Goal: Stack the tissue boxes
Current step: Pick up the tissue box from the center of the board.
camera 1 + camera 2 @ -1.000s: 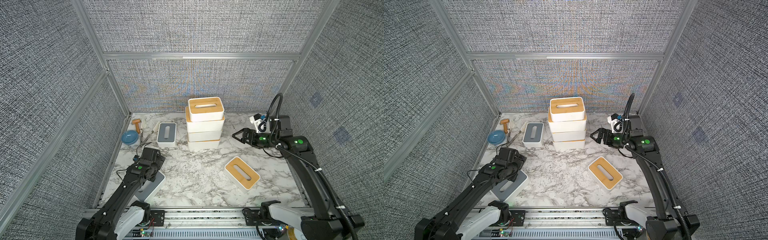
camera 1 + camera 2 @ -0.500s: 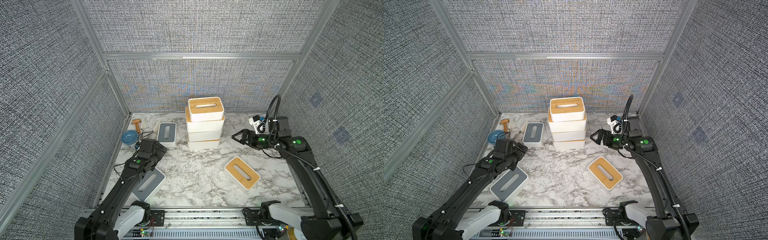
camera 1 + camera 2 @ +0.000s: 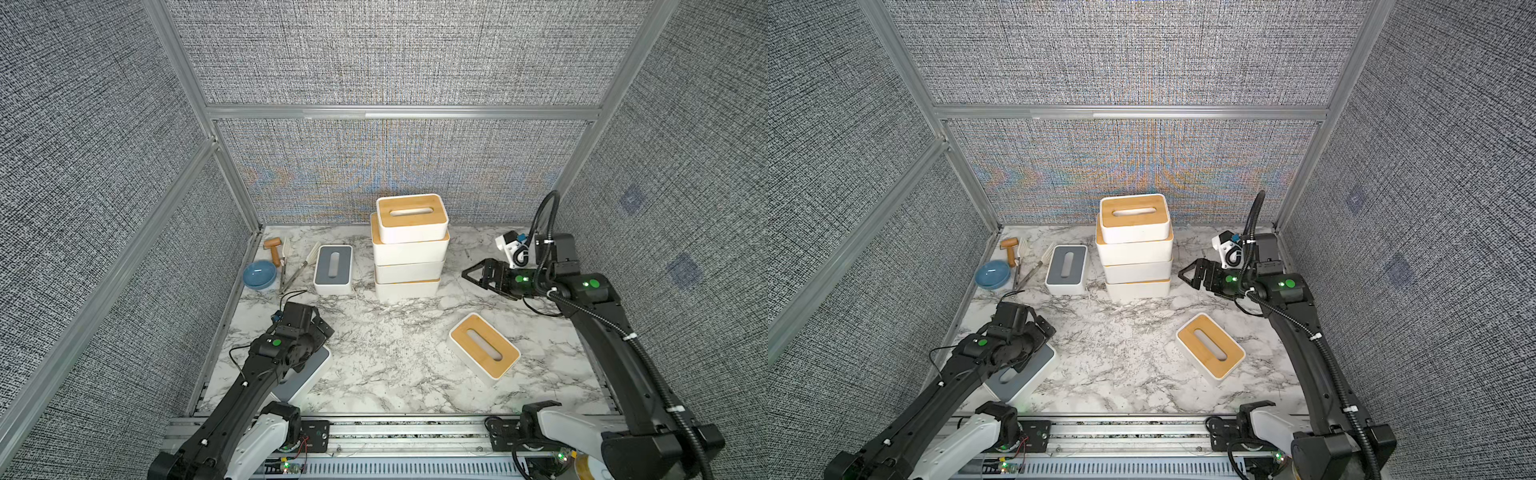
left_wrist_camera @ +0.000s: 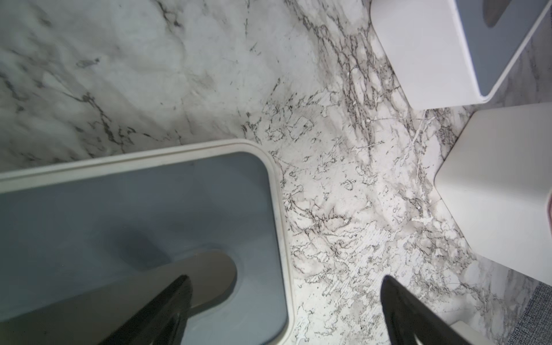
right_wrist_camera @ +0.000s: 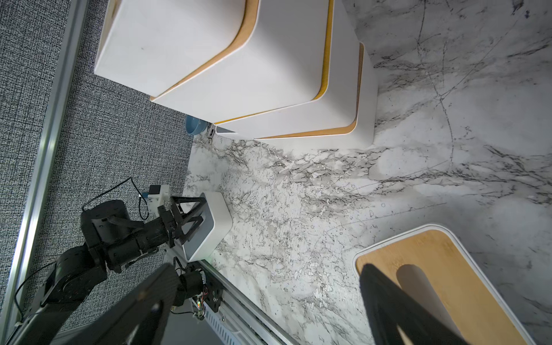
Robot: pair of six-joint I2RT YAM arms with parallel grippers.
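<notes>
1. Since a second ago the left gripper (image 3: 321,334) has swung out toward the far boxes and come back over the near grey-lidded box (image 3: 305,376). The right gripper (image 3: 471,274) has crept slightly toward the stack (image 3: 409,266).
2. Both grippers stand spread wide and hold nothing.
3. On the marble table (image 3: 386,345), in both top views, the four-box stack is at 12 o'clock and a second grey-lidded box (image 3: 333,268) at 11. The near grey one is at 8 and a loose bamboo-lidded box (image 3: 484,351) at 4.
4. The step in hand, I judge, is picking up the near grey box. In the left wrist view one finger (image 4: 167,304) hangs over the lid's slot and the other over bare marble past the rim, so the jaws are off-centre. Shift until they straddle the white walls across the short width, then descend and close low on the sides.
5. Lift level. The stack's top box (image 3: 411,216) sits slightly askew, so set down squarely.
6. The box is white with rounded corners, a flat matte grey lid, an oval slot and a raised pale rim.
</notes>
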